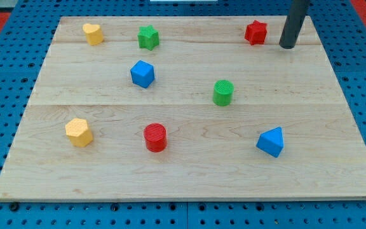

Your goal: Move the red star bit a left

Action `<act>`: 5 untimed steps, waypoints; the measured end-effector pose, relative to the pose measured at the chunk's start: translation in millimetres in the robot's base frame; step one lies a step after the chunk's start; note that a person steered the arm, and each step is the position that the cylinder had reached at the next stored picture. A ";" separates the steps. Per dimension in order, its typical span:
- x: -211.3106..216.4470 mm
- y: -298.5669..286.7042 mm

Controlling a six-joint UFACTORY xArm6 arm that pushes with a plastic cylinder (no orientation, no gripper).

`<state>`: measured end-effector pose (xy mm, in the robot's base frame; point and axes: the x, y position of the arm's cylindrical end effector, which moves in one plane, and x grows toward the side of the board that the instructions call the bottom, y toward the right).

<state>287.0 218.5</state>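
Wooden desk [189, 172] lying on blue pegboard [5, 83], eight blocks spread across. Red star [255, 32] near the view's top right, sitting flat on the desk. My tip [288, 46] just beside the red star on the view's right, small gap visible, not touching. Rod dark, coming down from the view's top edge, slightly tilted. No fingers on this arm, just the plain rod, so nothing wide, narrow or holding. Green star [148, 37] along the view's top, left of centre, well apart from the red star. Yellow block [93, 34] at the view's top left, shape rounded, hard to tell exactly. Blue cube [142, 74] below the green star, near it. Green cylinder [223, 93] around the middle, below and left of the red star. Yellow hexagon-like block [79, 132] at the view's lower left. Red cylinder [155, 137] lower centre, right of the yellow one. Blue triangular block [271, 142] at the view's lower right, well apart from the rest.
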 end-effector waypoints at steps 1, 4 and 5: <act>-0.2 0.6; -35.2 2.7; -42.0 0.3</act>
<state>244.9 218.9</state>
